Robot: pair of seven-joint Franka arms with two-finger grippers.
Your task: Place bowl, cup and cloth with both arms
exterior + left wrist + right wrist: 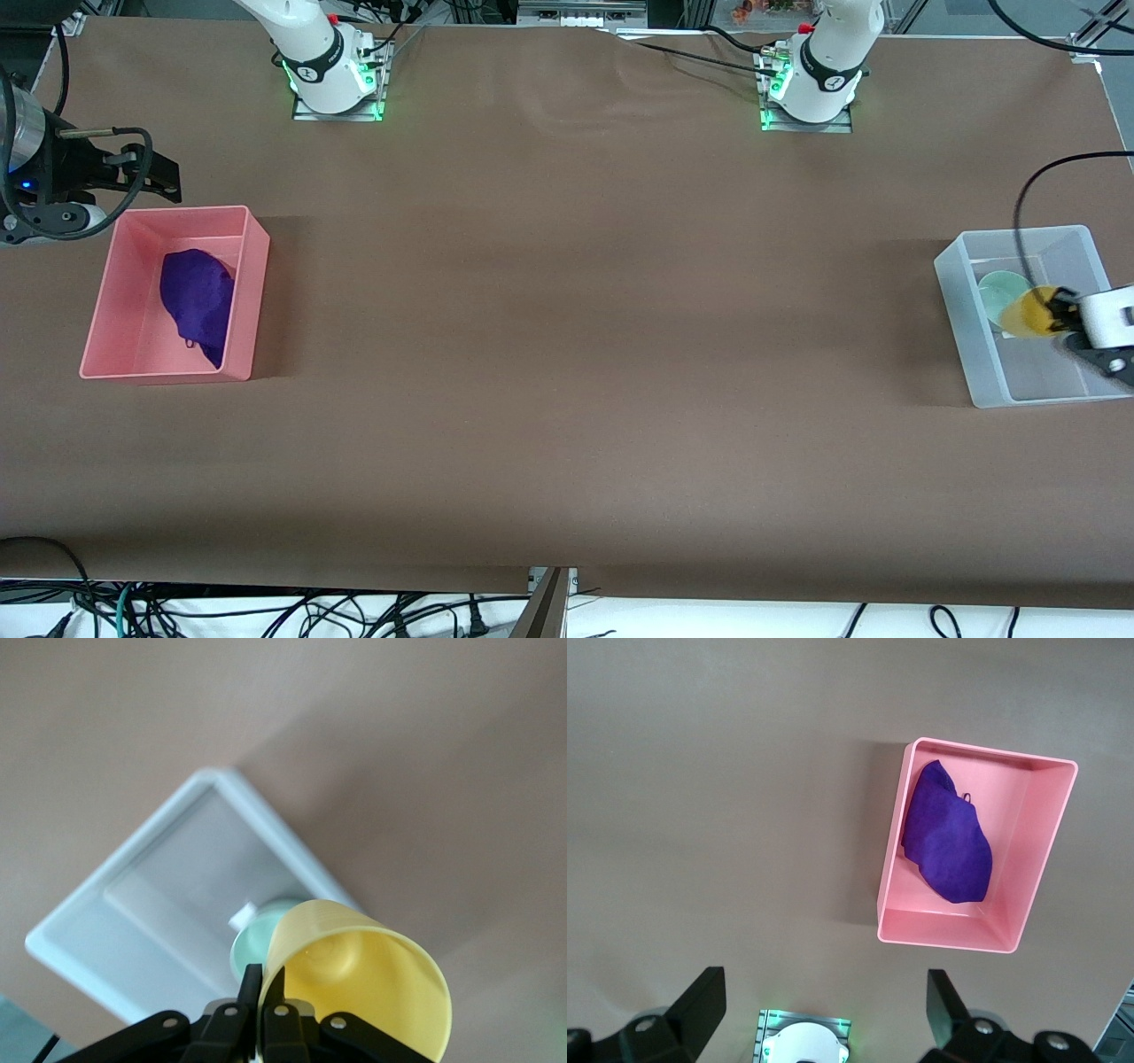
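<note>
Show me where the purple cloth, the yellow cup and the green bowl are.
cloth point(197, 301), front view, middle of the fabric in the pink bin.
cup point(368, 979), left wrist view, inside wall, rim pinched by the left gripper.
bowl point(999, 292), front view, visible inside surface, in the clear bin.

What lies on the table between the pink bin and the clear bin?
Nothing: in the front view the brown table is bare between the pink bin, which holds the cloth, and the clear bin.

The cloth point(198, 304) lies in a bin point(251, 292) at the right arm's end of the table point(567, 354); the bowl point(999, 291) sits in a tray point(964, 310) at the left arm's end, the cup point(1028, 312) held above it.
</note>
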